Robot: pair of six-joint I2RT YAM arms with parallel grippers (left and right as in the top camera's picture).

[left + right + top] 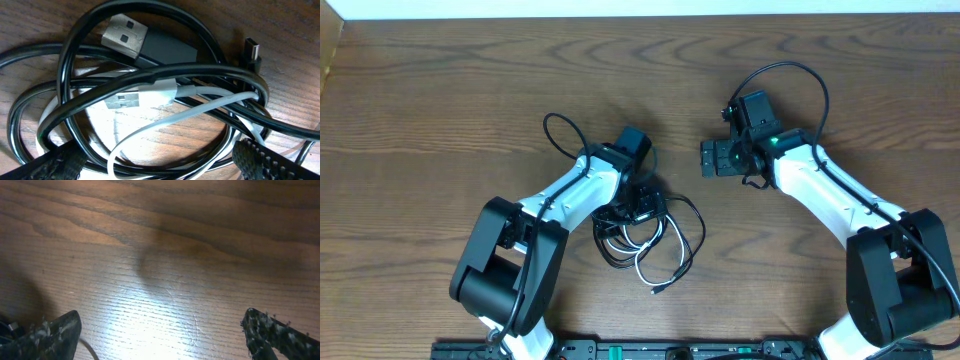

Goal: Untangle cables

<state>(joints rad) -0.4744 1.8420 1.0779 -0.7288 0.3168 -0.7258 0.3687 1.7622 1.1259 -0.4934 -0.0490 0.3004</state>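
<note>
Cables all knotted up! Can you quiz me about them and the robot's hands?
1. True or false: the thin white cable is tangled with the thin black cables on the brown wooden table.
2. Which gripper hangs over those cables? A: left gripper. B: right gripper.
3. Fill in: the right gripper's jaws stand ____.
Key: 1 true; 2 A; 3 open.
</note>
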